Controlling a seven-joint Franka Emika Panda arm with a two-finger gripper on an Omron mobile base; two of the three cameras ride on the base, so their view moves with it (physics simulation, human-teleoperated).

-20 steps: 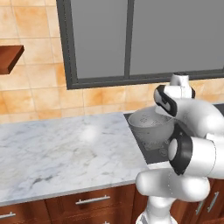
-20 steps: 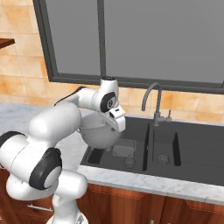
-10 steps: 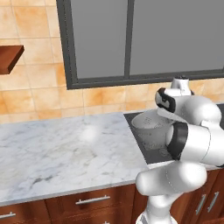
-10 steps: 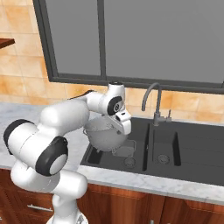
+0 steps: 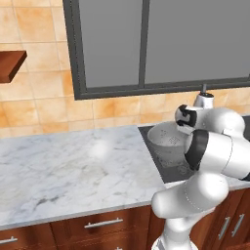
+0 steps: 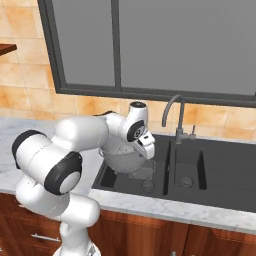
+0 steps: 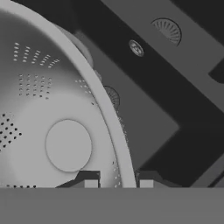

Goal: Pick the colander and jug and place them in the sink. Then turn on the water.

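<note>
The colander [image 6: 121, 154] is a wide silver perforated bowl held just above the left basin of the black sink [image 6: 220, 172]. My gripper [image 6: 147, 146] is shut on its right rim. In the hand view the colander [image 7: 52, 131] takes up the left side, its rolled rim passing between the two fingertips of the gripper [image 7: 118, 183]. The basin floor and a round drain [image 7: 112, 97] lie below. From the left base view the colander [image 5: 165, 139] hangs over the sink [image 5: 168, 172], partly behind my arm. The jug and the water are out of view.
A grey gooseneck faucet [image 6: 172, 114] stands behind the divider between the two basins. The right basin has its own drain [image 6: 186, 181]. A marble counter [image 5: 73, 171] stretches to the left of the sink, with a wooden shelf [image 5: 10, 64] on the tiled wall above it.
The hand has sunk a little with the colander over the left basin, and the arm's elbow has swung. The grip on the rim is unchanged.
</note>
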